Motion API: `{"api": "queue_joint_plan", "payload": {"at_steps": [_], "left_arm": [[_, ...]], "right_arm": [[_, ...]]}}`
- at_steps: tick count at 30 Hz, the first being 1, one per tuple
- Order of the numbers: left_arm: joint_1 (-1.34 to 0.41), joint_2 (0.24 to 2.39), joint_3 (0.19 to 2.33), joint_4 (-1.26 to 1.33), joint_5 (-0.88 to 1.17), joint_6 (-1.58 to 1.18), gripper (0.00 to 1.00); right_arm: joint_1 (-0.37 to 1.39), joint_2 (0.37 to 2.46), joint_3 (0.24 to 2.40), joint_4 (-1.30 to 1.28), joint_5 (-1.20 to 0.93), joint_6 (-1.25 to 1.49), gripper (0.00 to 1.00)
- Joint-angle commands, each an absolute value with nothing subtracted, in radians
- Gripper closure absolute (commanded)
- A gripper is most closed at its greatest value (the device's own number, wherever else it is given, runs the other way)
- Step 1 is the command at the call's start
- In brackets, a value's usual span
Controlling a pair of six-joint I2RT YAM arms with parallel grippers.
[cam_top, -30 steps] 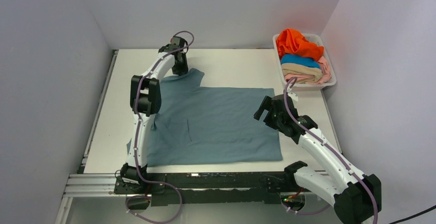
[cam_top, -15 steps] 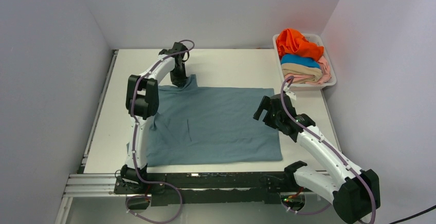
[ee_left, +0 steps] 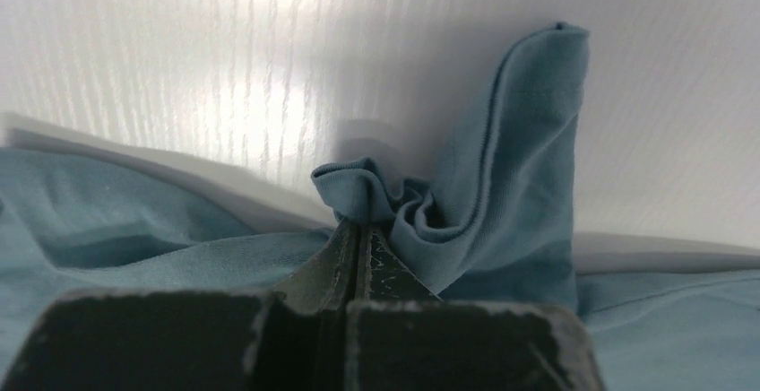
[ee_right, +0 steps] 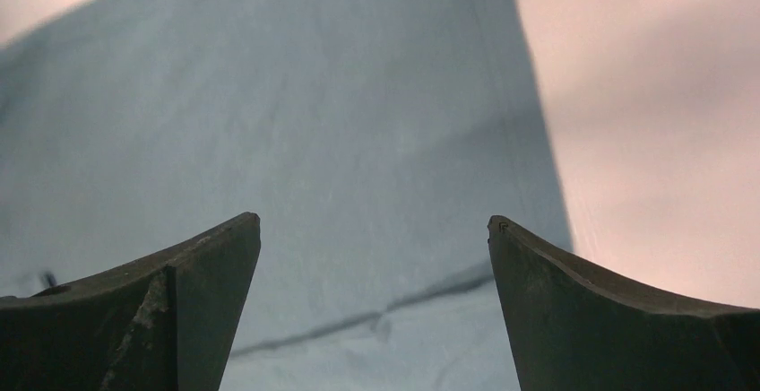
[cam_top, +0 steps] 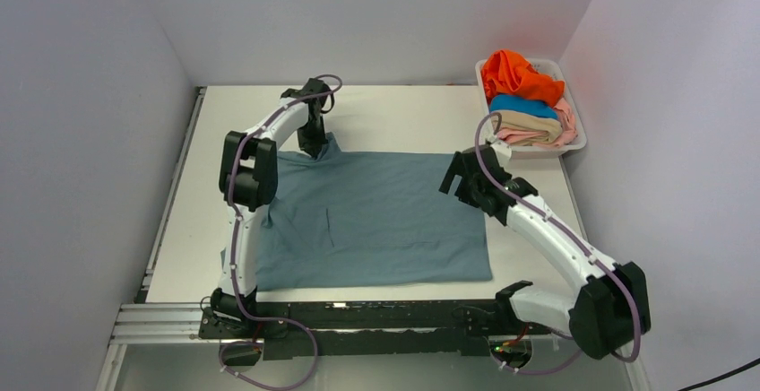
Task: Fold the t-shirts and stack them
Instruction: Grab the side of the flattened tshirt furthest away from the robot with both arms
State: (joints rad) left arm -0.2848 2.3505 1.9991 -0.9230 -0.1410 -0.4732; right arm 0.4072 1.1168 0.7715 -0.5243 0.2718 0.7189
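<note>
While the dusty grey-blue t-shirt is lying spread flat across the middle of the bench, I am watching the left claw at its far left corner. That claw's fingers are pressing together on a bunched fold of the sleeve, and the cloth is puckering right at the tips. The rest of the sleeve is stretching away from them with its hemmed edge showing.

On the other side, the right claw is hanging over the shirt near its right edge, fingers spread wide apart and gripping nothing. Through its wrist camera I am seeing the shirt's straight side edge running past the gap, with bare bench beyond.

The white plastic basket is sitting at the far right corner of the bench, apart from the spread shirt. Inside it the orange t-shirt is heaping up at the far end. The bright blue t-shirt and the tan t-shirt are lying nearer to me, blue over tan. The pale pink t-shirt is showing beneath and along the right side.
</note>
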Motion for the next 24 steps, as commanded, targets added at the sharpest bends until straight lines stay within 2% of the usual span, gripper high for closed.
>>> {"api": "queue_joint_plan", "payload": {"at_steps": [1,5,15,24], "left_arm": [[-0.290,2.241,1.959,-0.940,-0.250,-0.432,1.00],[-0.290,2.152,1.945,-0.854,-0.256,-0.367,1.00],[-0.291,2.058,1.867,-0.736,-0.203,-0.269,1.00],[-0.291,1.967,1.706,-0.624,-0.124,-0.241,1.00]], "right_arm": [[0.400,1.250,0.966,-0.549,0.461,0.694,0.00],[0.398,1.460,1.140,-0.645,0.580,0.709,0.00],[0.393,2.016,1.632,-0.835,0.676,0.761,0.03],[0.359,2.297,1.898,-0.935,0.708,0.792,0.07]]}}
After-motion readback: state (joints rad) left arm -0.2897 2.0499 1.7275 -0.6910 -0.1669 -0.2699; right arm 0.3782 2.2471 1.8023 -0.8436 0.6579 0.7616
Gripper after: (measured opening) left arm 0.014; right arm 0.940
